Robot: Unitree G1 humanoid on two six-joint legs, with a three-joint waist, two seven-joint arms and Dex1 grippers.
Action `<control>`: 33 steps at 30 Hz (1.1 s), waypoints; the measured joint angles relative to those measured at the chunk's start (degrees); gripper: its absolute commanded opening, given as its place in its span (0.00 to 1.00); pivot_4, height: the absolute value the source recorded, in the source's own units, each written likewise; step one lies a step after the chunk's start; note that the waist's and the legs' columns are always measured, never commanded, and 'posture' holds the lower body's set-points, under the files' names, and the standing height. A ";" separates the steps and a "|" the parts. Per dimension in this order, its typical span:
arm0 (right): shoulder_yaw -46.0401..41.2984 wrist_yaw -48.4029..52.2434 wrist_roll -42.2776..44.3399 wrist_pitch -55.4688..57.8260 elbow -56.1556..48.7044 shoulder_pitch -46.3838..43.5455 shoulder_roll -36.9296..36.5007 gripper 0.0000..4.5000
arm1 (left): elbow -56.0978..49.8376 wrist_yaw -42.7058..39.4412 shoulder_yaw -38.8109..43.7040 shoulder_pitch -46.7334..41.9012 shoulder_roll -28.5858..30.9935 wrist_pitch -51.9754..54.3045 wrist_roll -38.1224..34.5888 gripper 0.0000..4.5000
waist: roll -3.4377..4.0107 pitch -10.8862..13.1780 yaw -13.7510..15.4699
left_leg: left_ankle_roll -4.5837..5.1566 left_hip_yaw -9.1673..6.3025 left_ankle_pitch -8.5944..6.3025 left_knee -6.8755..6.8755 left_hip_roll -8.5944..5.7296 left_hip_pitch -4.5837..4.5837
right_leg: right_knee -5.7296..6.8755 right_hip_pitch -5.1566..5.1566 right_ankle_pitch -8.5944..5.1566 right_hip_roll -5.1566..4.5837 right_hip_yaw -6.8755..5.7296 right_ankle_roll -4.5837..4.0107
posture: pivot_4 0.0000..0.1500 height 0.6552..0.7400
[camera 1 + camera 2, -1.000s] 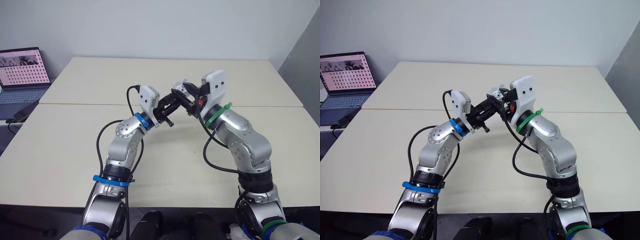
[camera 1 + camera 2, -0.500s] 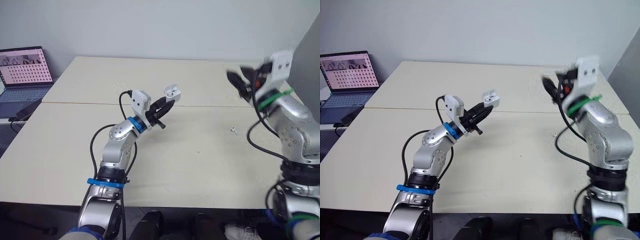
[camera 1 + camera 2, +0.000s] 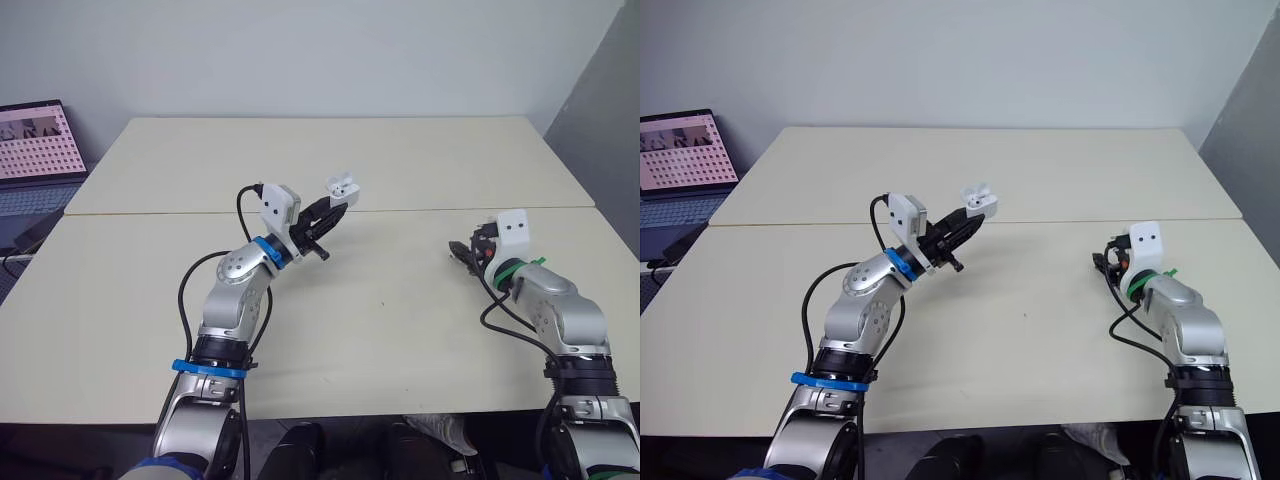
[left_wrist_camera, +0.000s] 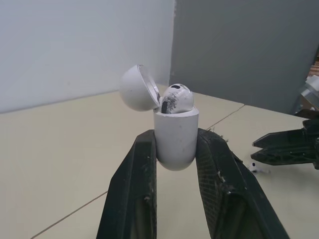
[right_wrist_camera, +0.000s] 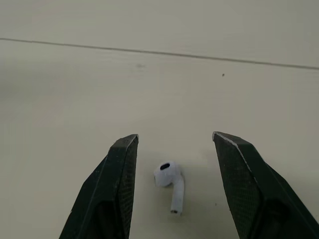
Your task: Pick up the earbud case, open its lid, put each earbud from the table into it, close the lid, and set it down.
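Observation:
The white earbud case [image 4: 175, 134] is held upright above the table, my left gripper [image 3: 335, 203] shut on its lower body. Its round lid [image 4: 139, 88] is tipped open and one earbud [image 4: 175, 98] sits in the top. Off to the right, my right gripper [image 5: 175, 142] hangs low over the table and stands open. The other earbud [image 5: 169, 181] lies on the tabletop between its fingers [image 5: 119, 169], untouched. The left wrist view also catches this earbud [image 4: 257, 168] just below the right gripper [image 4: 279, 147].
The cream table [image 3: 330, 330] is made of two tops joined by a seam [image 3: 150, 212] running left to right. An open laptop [image 3: 35, 150] stands beyond its far left edge. A grey wall closes the right side.
My right arm has left the case at the centre, swung out right, and dropped to the table over the loose earbud. The left gripper still holds the open case. The camera shifted slightly.

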 measured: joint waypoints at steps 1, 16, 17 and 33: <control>0.11 0.38 -0.17 -0.05 0.05 0.00 0.00 0.55 | 0.00 0.00 -0.01 0.00 0.00 0.00 0.00 0.17 | 0.00 0.00 0.00 | 0.00 0.00 0.00 0.00 0.01 0.00 | 0.00 0.00 0.00 0.01 0.00 0.00 | 1.00 1.00; 2.84 4.24 -4.37 -5.37 8.27 -1.07 -0.01 0.34 | 0.01 -0.24 -0.19 -0.05 -0.05 0.00 0.43 0.17 | 0.00 0.00 -0.02 | -0.02 0.01 0.01 0.02 0.01 0.00 | 0.00 0.01 0.01 0.03 0.02 0.00 | 1.00 1.00; 2.84 4.57 -4.37 -5.76 8.77 -1.23 -0.01 0.26 | 0.01 -0.19 -0.19 -0.05 -0.10 0.00 0.64 0.17 | 0.00 0.00 -0.02 | -0.02 0.01 0.01 0.03 0.01 0.00 | 0.00 0.01 0.01 0.03 0.01 0.00 | 1.00 1.00; 11.44 42.74 -6.90 -12.26 0.06 9.93 -37.50 0.09 | 0.05 0.81 -0.28 0.58 -1.77 -1.33 0.90 0.17 | 0.12 0.03 1.16 | 0.18 0.17 -0.14 0.19 0.11 0.02 | -0.17 0.18 0.00 0.10 -0.10 0.08 | 1.00 1.00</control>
